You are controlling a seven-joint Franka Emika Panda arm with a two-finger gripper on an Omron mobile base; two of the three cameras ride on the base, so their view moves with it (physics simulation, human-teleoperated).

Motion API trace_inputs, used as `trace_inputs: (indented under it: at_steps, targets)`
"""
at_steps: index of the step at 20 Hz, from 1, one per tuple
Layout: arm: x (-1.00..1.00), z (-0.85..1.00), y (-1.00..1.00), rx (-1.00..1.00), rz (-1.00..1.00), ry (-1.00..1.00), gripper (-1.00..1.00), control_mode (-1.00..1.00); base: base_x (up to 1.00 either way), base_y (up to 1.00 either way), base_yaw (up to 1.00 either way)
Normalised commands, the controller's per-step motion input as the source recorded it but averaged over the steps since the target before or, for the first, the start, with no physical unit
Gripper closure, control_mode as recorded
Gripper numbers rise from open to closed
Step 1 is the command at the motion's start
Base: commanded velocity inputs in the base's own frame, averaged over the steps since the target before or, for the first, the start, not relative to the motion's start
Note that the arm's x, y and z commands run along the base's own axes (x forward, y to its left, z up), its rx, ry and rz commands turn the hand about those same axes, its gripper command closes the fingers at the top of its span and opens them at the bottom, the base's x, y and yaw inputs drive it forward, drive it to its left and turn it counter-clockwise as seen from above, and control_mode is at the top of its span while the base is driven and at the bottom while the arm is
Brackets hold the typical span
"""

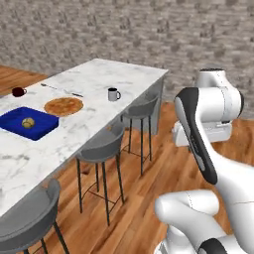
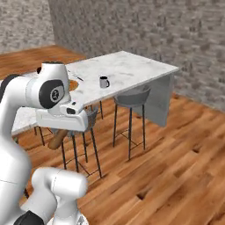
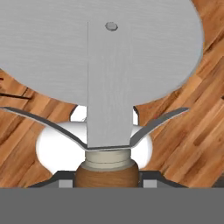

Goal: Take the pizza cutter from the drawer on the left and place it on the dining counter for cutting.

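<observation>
Marble dining counter (image 1: 94, 79) with a pizza (image 1: 63, 106) is faced; the pizza cutter (image 3: 109, 78) is pinched in the gripper (image 3: 107, 183), not yet placed.

White arm bent at the elbow, forearm raised; the pincer (image 3: 107, 180) points downward, its fingers closed around the pizza cutter (image 3: 107, 105) handle.

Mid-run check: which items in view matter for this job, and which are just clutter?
Job:
- steel-bladed pizza cutter with brown wooden handle, held in the end effector
- long white marble dining counter

Clutter:
- round orange pizza
- grey mug
- blue tray
- dark red cup
- grey stools
</observation>
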Motion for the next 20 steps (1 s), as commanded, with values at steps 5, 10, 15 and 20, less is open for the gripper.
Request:
trace_inputs:
  at_steps: [5, 10, 15, 20]
  targets:
    - [0.0, 0.0, 0.0, 0.0, 0.0, 0.0, 1.0, 1.0, 0.75, -0.08, 0.83]
    - [0.0, 0.0, 0.0, 0.0, 0.0, 0.0, 1.0, 1.0, 0.78, -0.14, 0.81]
    - [0.0, 0.0, 0.0, 0.0, 0.0, 0.0, 1.0, 1.0, 0.58, -0.5, 0.69]
    - [0.0, 0.0, 0.0, 0.0, 0.0, 0.0, 1.0, 1.0, 0.27, -0.97, 0.43]
